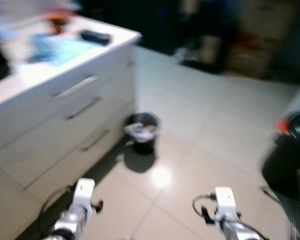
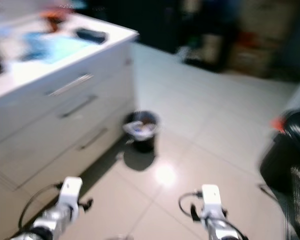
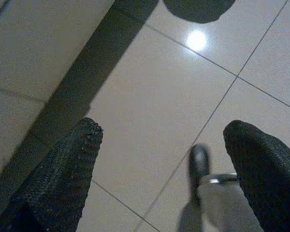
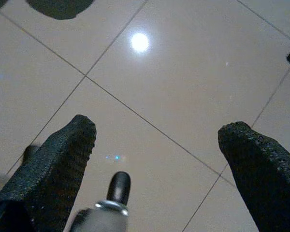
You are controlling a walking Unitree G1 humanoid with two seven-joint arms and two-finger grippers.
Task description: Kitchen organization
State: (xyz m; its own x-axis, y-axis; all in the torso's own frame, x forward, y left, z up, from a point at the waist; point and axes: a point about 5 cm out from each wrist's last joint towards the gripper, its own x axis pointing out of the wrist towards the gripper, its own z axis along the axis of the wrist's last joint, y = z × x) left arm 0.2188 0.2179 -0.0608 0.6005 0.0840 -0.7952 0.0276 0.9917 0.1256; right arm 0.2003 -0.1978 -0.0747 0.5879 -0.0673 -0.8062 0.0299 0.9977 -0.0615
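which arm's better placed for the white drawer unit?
Left, likely. The white counter with long metal drawer handles stands on the robot's left, beside the left tool. The right tool hangs over bare floor tile, further off. Both are open and empty, low down. The small black bin sits ahead.

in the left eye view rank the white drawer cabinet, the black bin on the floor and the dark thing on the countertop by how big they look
1. white drawer cabinet, by far the largest.
2. black bin, lined with a bag.
3. dark thing on the countertop, smallest, though it sits farther from the camera and the picture is blurred, so its true size is unsure.
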